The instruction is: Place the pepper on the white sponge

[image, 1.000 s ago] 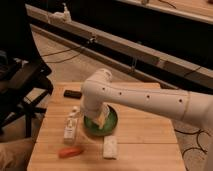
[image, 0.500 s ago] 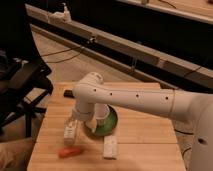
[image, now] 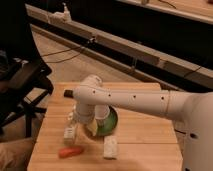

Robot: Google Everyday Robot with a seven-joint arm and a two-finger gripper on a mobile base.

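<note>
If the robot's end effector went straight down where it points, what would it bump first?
Probably the small white plastic bottle just below the end effector, left of the green bowl; depth is unclear.

The white robot arm has swung away from above the green round bowl toward the small white plastic bottle and dropped lower over the wooden bench. Its end effector, jaws spread, now hangs between bottle and bowl. The wrist covers more of the bowl's side and the bottle's top than before.
</note>
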